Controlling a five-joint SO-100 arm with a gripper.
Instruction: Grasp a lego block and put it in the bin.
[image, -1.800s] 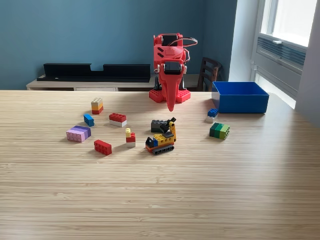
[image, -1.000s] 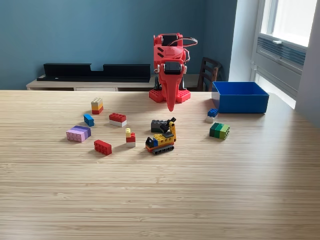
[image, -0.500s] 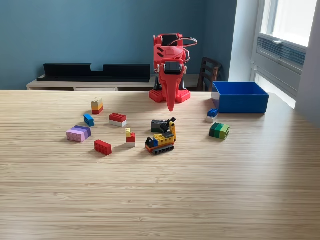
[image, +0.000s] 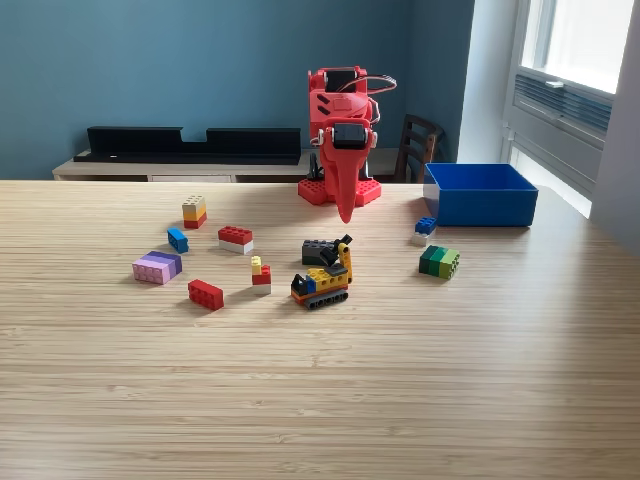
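Here the red hand (image: 346, 212) points down at the far side of the bench (image: 400, 380), fingers together, holding nothing. The blue bin (image: 480, 195) sits far right, blocks (image: 235, 238) scattered left

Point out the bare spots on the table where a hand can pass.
The near table in front of the yellow digger is bare, as is the strip between the green block and the view's right edge. Blocks crowd the middle, from the pink block across.
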